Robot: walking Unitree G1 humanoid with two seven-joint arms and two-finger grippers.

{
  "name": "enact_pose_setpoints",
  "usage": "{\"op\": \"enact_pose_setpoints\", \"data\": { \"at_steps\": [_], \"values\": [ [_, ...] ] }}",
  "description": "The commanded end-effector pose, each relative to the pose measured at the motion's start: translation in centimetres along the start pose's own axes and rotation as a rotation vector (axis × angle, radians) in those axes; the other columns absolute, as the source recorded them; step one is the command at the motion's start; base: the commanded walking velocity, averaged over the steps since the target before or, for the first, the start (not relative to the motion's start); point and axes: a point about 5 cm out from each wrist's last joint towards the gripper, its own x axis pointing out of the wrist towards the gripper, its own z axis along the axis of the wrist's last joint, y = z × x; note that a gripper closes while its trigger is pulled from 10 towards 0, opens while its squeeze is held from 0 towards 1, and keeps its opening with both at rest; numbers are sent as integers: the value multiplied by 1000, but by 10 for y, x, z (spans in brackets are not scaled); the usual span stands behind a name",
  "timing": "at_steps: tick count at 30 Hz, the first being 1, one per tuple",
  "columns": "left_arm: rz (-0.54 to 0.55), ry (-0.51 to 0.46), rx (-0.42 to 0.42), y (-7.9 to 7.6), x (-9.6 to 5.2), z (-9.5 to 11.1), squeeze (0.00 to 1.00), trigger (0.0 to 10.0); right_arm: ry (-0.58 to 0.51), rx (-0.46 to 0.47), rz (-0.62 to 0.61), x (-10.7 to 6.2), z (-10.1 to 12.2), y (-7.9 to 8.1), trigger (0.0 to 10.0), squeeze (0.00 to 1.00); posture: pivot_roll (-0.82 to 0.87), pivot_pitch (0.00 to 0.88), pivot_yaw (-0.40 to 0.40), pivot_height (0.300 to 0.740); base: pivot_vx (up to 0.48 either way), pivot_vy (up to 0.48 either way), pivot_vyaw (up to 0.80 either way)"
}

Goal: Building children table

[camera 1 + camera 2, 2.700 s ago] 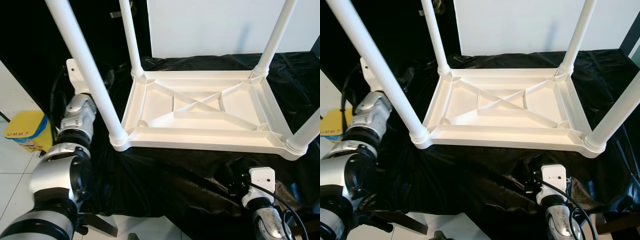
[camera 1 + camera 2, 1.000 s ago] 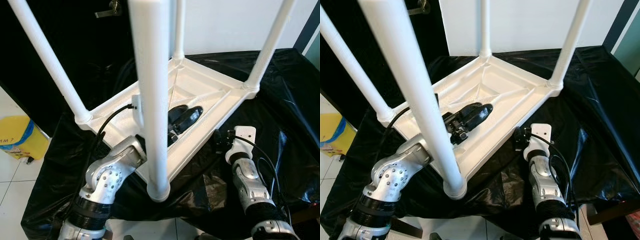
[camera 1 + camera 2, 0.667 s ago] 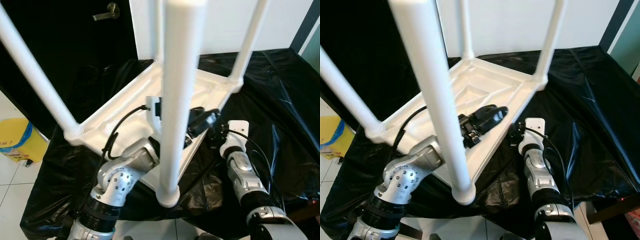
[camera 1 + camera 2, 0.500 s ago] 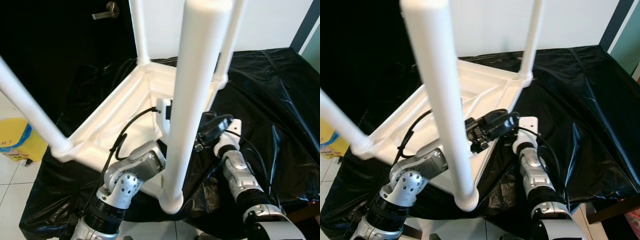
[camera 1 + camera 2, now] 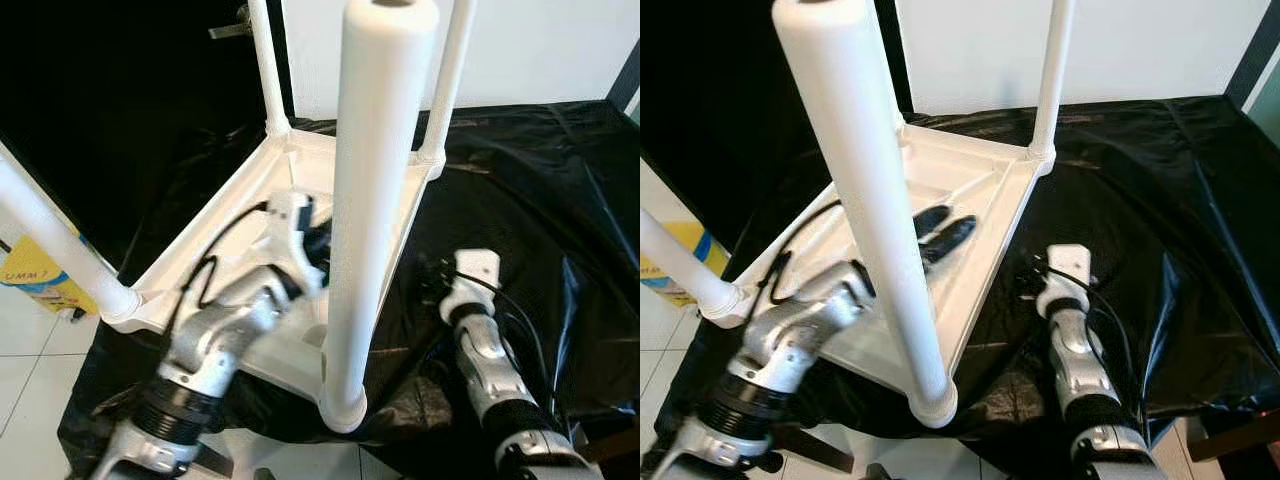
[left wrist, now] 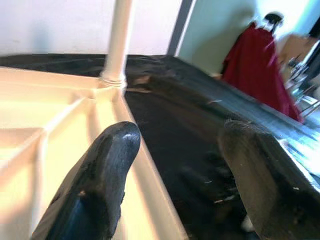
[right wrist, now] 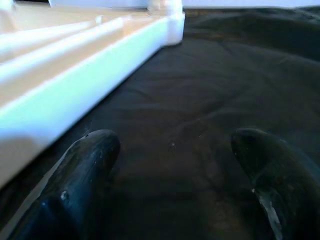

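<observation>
- The left gripper (image 5: 940, 232) hovered over the upturned white table (image 5: 970, 180), fingers spread.
- The right gripper (image 7: 175, 165) hung beside its rim above the black sheet (image 5: 1160, 200), fingers spread.

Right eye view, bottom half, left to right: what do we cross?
Left table leg → left arm → near table leg → right arm → black sheet.
</observation>
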Motion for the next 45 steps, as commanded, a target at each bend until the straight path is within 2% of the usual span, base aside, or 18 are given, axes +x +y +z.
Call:
{"op": "enact_pose_setpoints", "data": {
  "at_steps": [1, 2, 3, 5, 10, 12, 18, 20, 21, 22, 26, 29, 31, 33, 34, 36, 39, 45],
  "values": [
    [-221, 36, 81, -5, -12, -2, 0, 10000, -45, 33, 13, -5, 6, -5, 10000, 0, -107, 59, 76, 740, 0, 0, 0],
    [-220, 79, 157, 0, -24, -4, 0, 10000, -65, 63, 46, -10, 8, -8, 10000, 0, -108, 61, 75, 740, 0, 0, 0],
    [-220, 79, 157, 0, -24, -4, 0, 10000, -65, 63, 46, -10, 8, -8, 10000, 0, -108, 61, 75, 740, 0, 0, 0],
    [-237, 139, 238, 4, -40, -6, 0, 10000, -89, 85, 107, -18, 13, -10, 10000, 0, -108, 62, 73, 740, 0, 0, 0],
    [-273, 232, 315, 5, -59, -11, 0, 10000, -92, 58, 192, -25, 17, -14, 10000, 0, -108, 63, 69, 740, 0, 0, 0],
    [-289, 309, 434, 7, -75, -17, 0, 10000, -84, 28, 231, -28, 20, -21, 10000, 0, -105, 65, 63, 740, 0, 0, 0],
    [-310, 376, 485, 9, -85, -22, 0, 10000, -80, 16, 241, -28, 23, -25, 10000, 0, -103, 66, 61, 740, 0, 0, 0],
    [-318, 499, 559, 16, -94, -34, 0, 10000, -77, -3, 250, -25, 27, -28, 10000, 0, -95, 63, 58, 740, 0, 0, 0],
    [-318, 499, 559, 16, -94, -34, 0, 10000, -77, -3, 250, -25, 27, -28, 10000, 0, -95, 63, 58, 740, 0, 0, 0],
    [-315, 553, 597, 20, -95, -41, 0, 10000, -78, -6, 258, -23, 29, -28, 10000, 0, -93, 61, 57, 740, 0, 0, 0],
    [-321, 658, 687, 28, -94, -57, 0, 10000, -78, -8, 283, -19, 33, -22, 10000, 0, -96, 53, 57, 740, 0, 0, 0],
    [-322, 688, 706, 32, -94, -60, 0, 10000, -78, -7, 288, -19, 34, -21, 10000, 0, -98, 50, 55, 740, 0, 0, 0],
    [-322, 756, 786, 41, -91, -68, 0, 10000, -79, -4, 295, -17, 36, -18, 10000, 0, -100, 46, 55, 740, 0, 0, 0],
    [-324, 772, 806, 43, -91, -70, 0, 10000, -79, -4, 297, -17, 37, -17, 10000, 0, -100, 46, 55, 740, 0, 0, 0],
    [-255, 789, 839, 53, -83, -72, 0, 10000, -82, -2, 299, -17, 37, -16, 10000, 0, -106, 41, 55, 740, 0, 0, 0],
    [-196, 800, 857, 61, -76, -73, 0, 10000, -83, -2, 301, -16, 38, -15, 10000, 0, -109, 39, 55, 740, 0, 0, 0],
    [-61, 736, 890, 73, -48, -68, 0, 10000, -81, 3, 303, -17, 38, -12, 10000, 0, -127, 33, 63, 740, 0, 0, 0],
    [-4, 696, 894, 76, -34, -67, 0, 10000, -83, 8, 296, -18, 39, -11, 10000, 0, -143, 30, 70, 740, 0, 0, 0]
  ]
}}
